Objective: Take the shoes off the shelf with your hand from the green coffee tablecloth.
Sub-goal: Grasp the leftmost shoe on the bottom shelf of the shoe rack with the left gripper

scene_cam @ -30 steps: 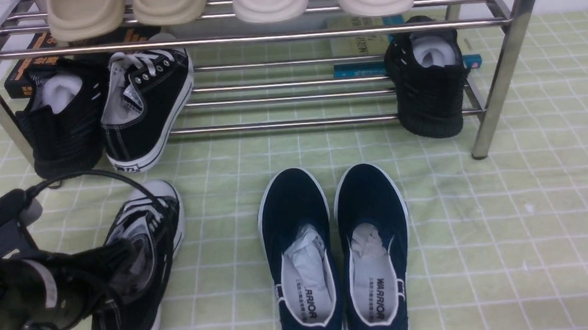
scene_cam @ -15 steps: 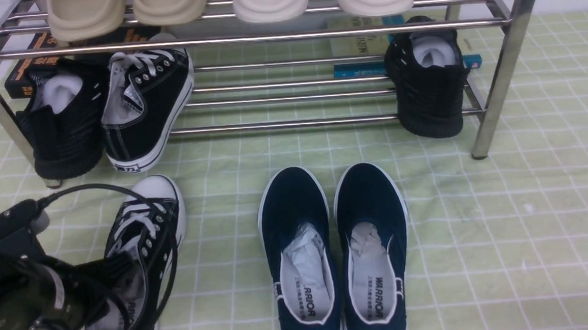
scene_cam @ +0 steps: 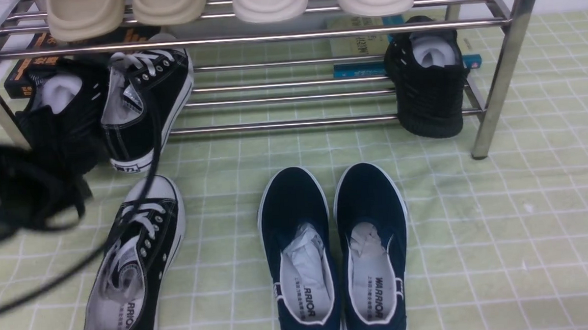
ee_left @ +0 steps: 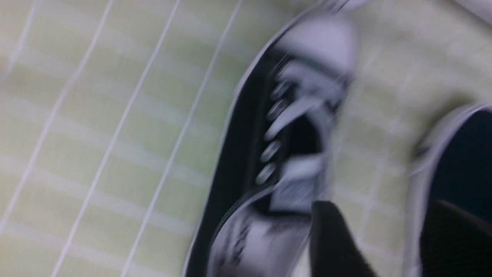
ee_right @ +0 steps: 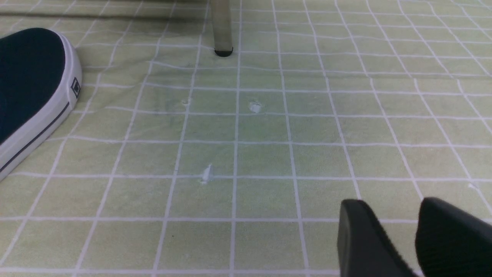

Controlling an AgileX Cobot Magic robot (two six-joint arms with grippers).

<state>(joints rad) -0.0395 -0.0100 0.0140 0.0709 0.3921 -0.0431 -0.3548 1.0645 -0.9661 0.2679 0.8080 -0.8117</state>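
Green tablecloth (scene_cam: 533, 232): is covering the whole surface, slightly wrinkled, with everything standing on it.
Shelf (scene_cam: 496, 96): is standing at the far side of the cloth, its two tiers of chrome tubes spanning nearly the full width.
Left gripper (ee_left: 380, 215): is hovering, motion-blurred, at the left edge of the front view above the cloth; its fingers are standing apart and holding nothing.
Shoe on the cloth (scene_cam: 132, 277): is lying flat in front of the shelf, toe towards it, free of the gripper.
Shoe on the shelf (scene_cam: 150, 107): is sitting on the lower tier at the left, its heel sticking out over the front rail.
Navy slip-ons (scene_cam: 291, 201): are sitting side by side on the cloth, right of the freed shoe.
Black knit sneakers (scene_cam: 430, 100): are resting on the lower tier, one at each end.
Slippers (scene_cam: 271, 0): are lining the upper tier.
Right gripper (ee_right: 392, 204): is hanging low over bare cloth, fingers slightly parted, empty.
Cable (scene_cam: 148, 186): is looping across both lace-up shoes.
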